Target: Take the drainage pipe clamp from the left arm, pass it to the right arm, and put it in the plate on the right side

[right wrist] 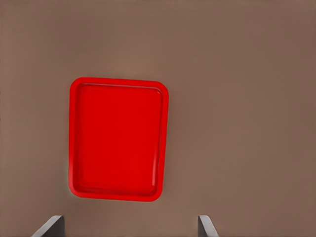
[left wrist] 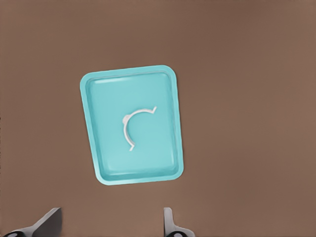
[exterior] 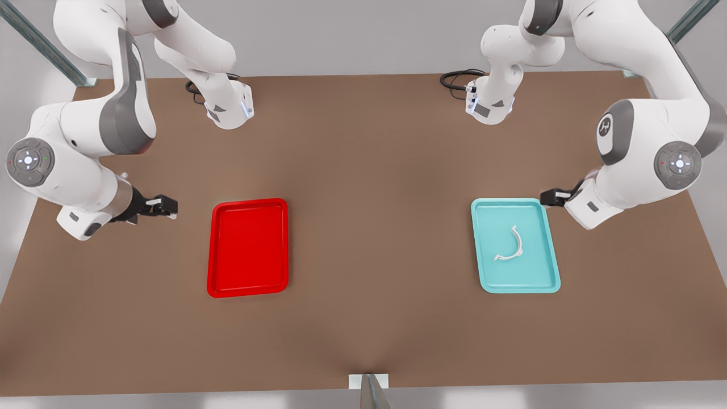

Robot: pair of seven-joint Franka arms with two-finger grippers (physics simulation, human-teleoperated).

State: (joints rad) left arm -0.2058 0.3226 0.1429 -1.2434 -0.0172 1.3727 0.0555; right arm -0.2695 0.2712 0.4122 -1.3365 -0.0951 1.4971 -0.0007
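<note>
My left gripper (exterior: 546, 197) spread, empty, beside the teal tray (exterior: 483, 250) | my right gripper (exterior: 168, 207) spread, waiting near the plate (exterior: 218, 250) | drainage pipe clamp (exterior: 511, 247) flat in teal tray | risk: thin strip slipping from pinch | left wrist view shows its curve plainly (left wrist: 132, 126)

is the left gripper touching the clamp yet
Apart. In the left wrist view the clamp lies in the teal tray, with bare table between the tray and the open left gripper.
</note>
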